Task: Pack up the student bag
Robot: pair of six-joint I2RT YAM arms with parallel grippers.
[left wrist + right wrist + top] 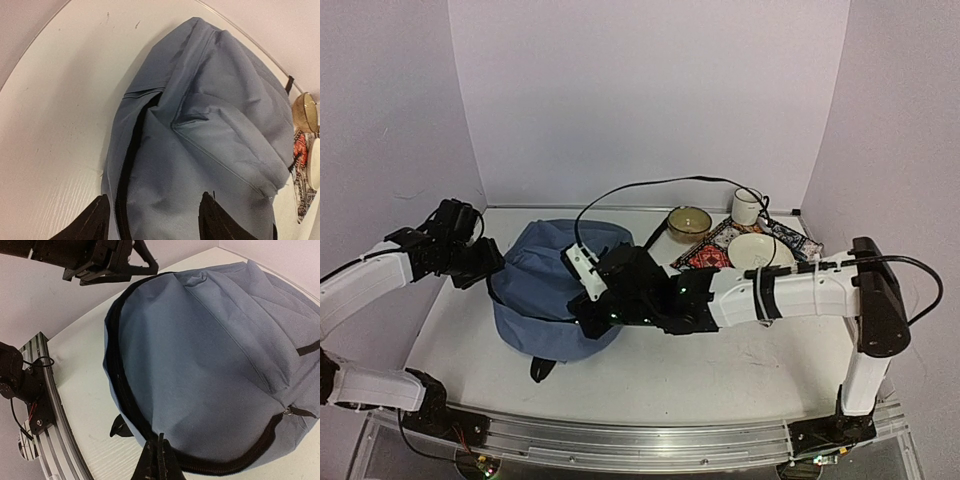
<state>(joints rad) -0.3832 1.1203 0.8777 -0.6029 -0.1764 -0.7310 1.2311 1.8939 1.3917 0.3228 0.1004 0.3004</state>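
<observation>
The left gripper (pixel 155 196) stands with its two black fingers (pixel 92 222) well apart, straddling the left side of the student bag (pixel 210 125), a large soft slate-blue fabric backpack. Blue cloth and a gaping stretch of black zip (pixel 131 155) lie between the fingers, and nothing is gripped (whether either pad brushes the cloth cannot be told). The right gripper (pixel 159 440) has its fingers pressed tight together with no gap. Their tips are down at the black zip band along the bag's near right rim, and it is unclear whether they pinch a pull or any cloth. The student bag lies flat on the white table (pixel 720 370), in its left half, about midway between the near and far edges. Toward the far right corner sit a brown ceramic bowl (pixel 689 222), a white mug (pixel 747 206) and a red-and-black patterned mat (pixel 713 250) with a cream plate on it. The mat's print is too small to read.
</observation>
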